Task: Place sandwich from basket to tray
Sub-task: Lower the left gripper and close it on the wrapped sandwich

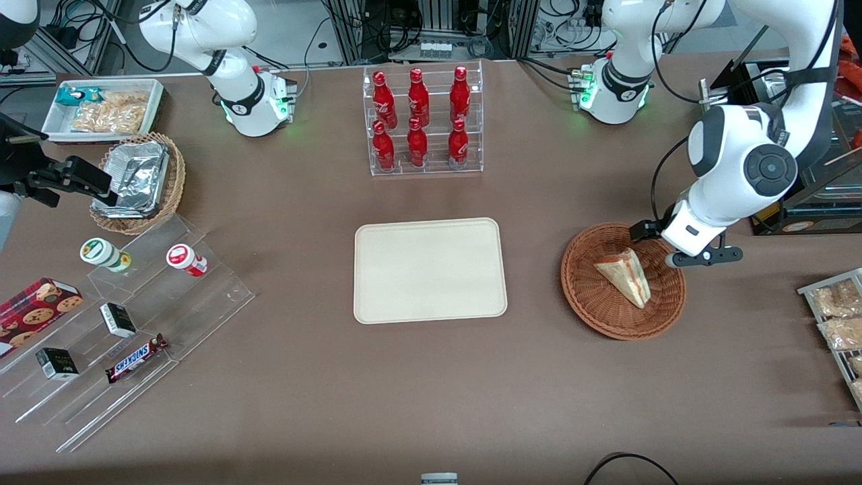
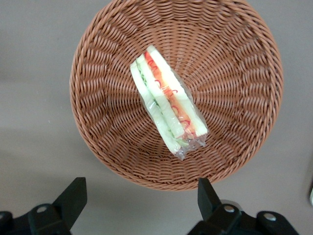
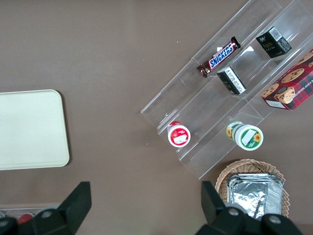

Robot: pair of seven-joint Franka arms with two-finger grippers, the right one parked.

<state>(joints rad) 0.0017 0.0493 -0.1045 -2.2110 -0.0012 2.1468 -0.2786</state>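
The sandwich (image 1: 626,275), a plastic-wrapped wedge with red and green filling, lies in the round reddish-brown basket (image 1: 592,310). In the left wrist view the sandwich (image 2: 168,105) lies across the middle of the basket (image 2: 112,68). My left gripper (image 1: 673,246) hangs above the basket's rim, on the side farther from the front camera and toward the working arm's end. In the wrist view the gripper (image 2: 141,186) is open and empty, its fingers (image 2: 76,193) spread wide over the rim and bare table. The cream tray (image 1: 429,269) lies empty mid-table, also in the right wrist view (image 3: 29,129).
A clear rack of red bottles (image 1: 421,121) stands farther from the camera than the tray. A stepped acrylic shelf (image 1: 135,323) with snacks, a foil-lined basket (image 1: 141,178) and a white snack bin (image 1: 108,108) lie toward the parked arm's end. Snack bags (image 1: 838,316) lie in a white rack at the right edge of the front view.
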